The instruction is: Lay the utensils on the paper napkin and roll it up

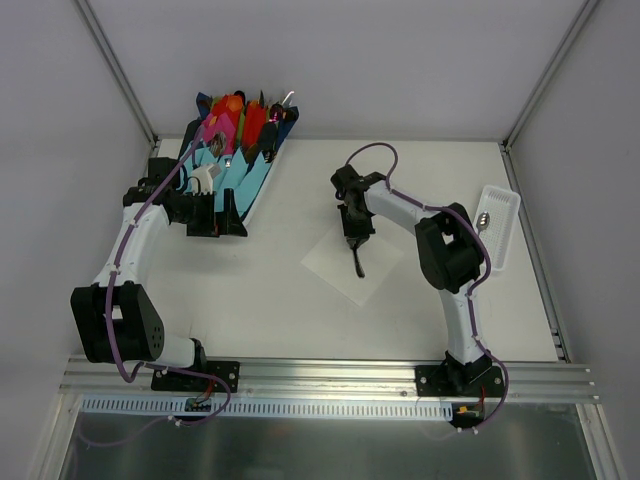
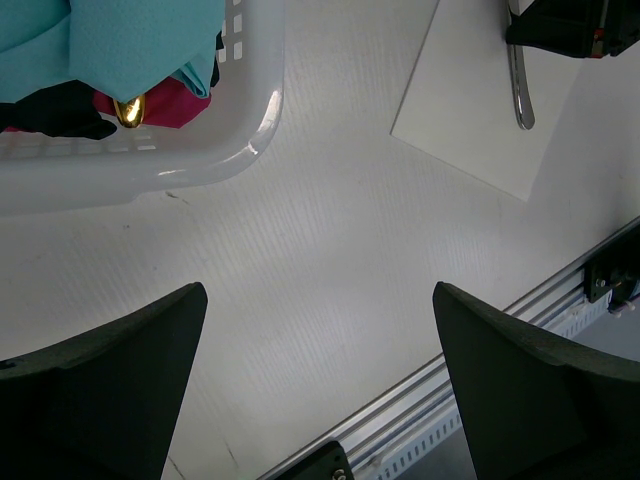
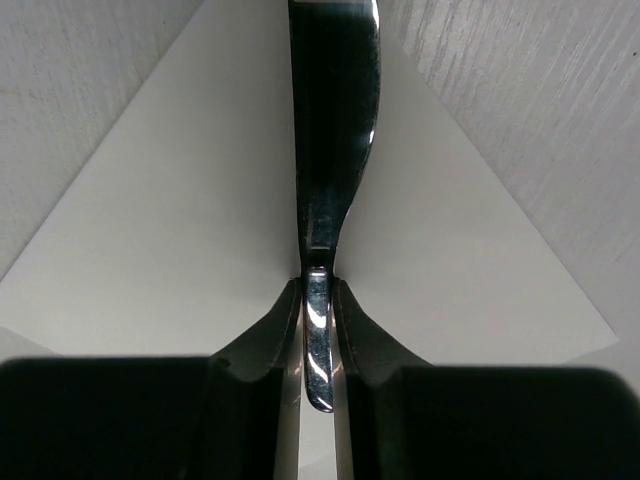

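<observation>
The white paper napkin (image 1: 335, 265) lies flat at the table's middle, turned like a diamond. My right gripper (image 1: 352, 238) hangs over its far side, shut on one end of a slender shiny metal utensil (image 1: 357, 262) that stretches out across the sheet. In the right wrist view the fingers (image 3: 285, 330) pinch the utensil's handle (image 3: 335, 120) over the napkin (image 3: 180, 230). A spoon (image 1: 483, 220), another of the utensils, lies in the white tray (image 1: 505, 240) at the right. My left gripper (image 1: 218, 228) stands open and holds nothing, over bare table beside the basket.
A white basket (image 2: 250, 140) at the far left holds light-blue, pink and red napkin bundles (image 1: 235, 140). An aluminium rail (image 1: 330, 375) runs along the near edge. The left wrist view also shows the napkin (image 2: 470, 110) and utensil (image 2: 521, 95).
</observation>
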